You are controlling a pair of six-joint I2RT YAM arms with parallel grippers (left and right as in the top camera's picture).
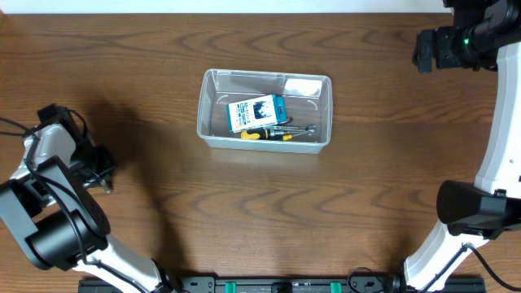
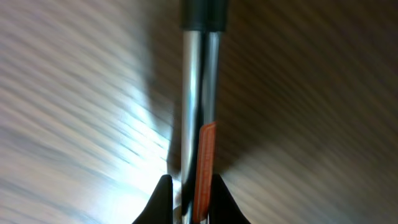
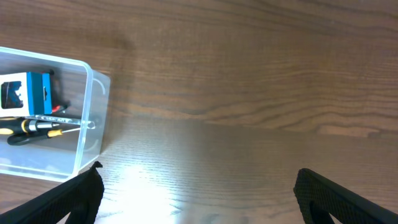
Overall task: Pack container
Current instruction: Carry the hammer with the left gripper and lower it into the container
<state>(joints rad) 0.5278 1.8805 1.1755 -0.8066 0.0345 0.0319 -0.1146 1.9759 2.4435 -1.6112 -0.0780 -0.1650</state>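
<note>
Brown wood-grain table [image 1: 163,220], glare patches on it. Near left: left gripper [image 2: 189,193], jaws clenched on a chrome-shafted tool [image 2: 198,93] with black grip. Mid-table: the container [image 1: 265,146], clear plastic, rounded corners, rimmed, upright; inside, a blue-and-white box [image 1: 256,112] beside yellow-handled screwdrivers [image 1: 262,134]. Far right: right gripper [image 3: 199,186], jaws released, wide apart, above the table.
</note>
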